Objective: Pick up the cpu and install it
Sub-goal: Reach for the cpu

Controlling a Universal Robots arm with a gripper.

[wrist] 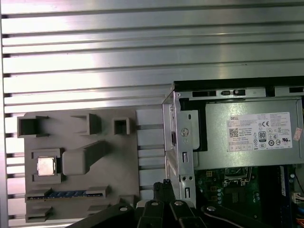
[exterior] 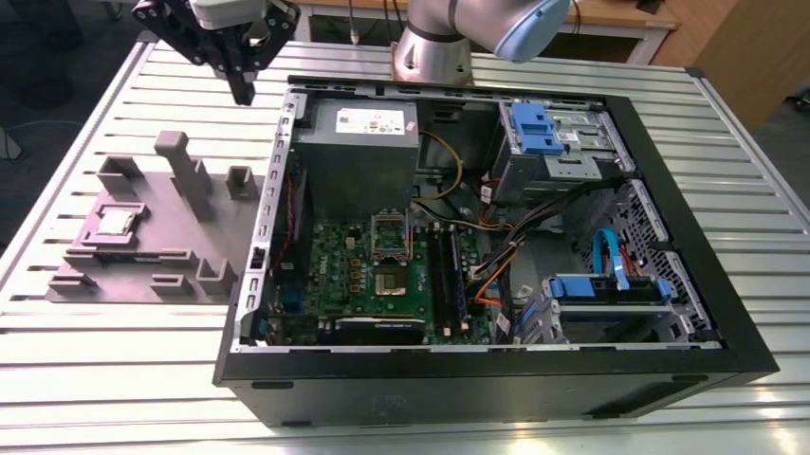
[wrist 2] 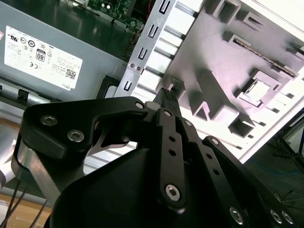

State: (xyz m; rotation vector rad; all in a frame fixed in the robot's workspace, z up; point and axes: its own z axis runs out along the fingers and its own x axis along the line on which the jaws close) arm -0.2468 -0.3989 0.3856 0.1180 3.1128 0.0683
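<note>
**Cpu in its holder, gripper closed and empty beside the case**

At the exterior view's left edge a dark floor (exterior: 38, 66) shows beyond the work surface. That surface is a table (exterior: 101, 360) of long pale aluminium slats with grooves between them.

On the table's left part lies a grey moulded fixture (exterior: 139, 270) with raised posts and pockets. The cpu (exterior: 118, 221) lies flat in a square pocket on the fixture's left side, silver top up. It shows in both wrist views too (wrist: 46, 166) (wrist 2: 256, 90), seated in the same pocket and well apart from the gripper.

The gripper (exterior: 241, 93) hangs above the slats between the fixture and the far left corner of the computer case. Its black fingers (wrist: 164, 185) point down, drawn together with nothing between them. In the first wrist view the tips sit over the strip of table between the fixture and the case wall.

Right of the fixture the open black computer case (exterior: 506, 379) lies on its side, filling the table's middle and right. Inside, from its left: a grey power supply (exterior: 358, 142) with a white label, and nearer the camera the green motherboard (exterior: 367, 275). Further right are loose cables and blue drive brackets (exterior: 538, 128).

Behind the case rises the arm's silver base (exterior: 437, 52). Wooden furniture (exterior: 746, 47) stands at the upper right.
</note>
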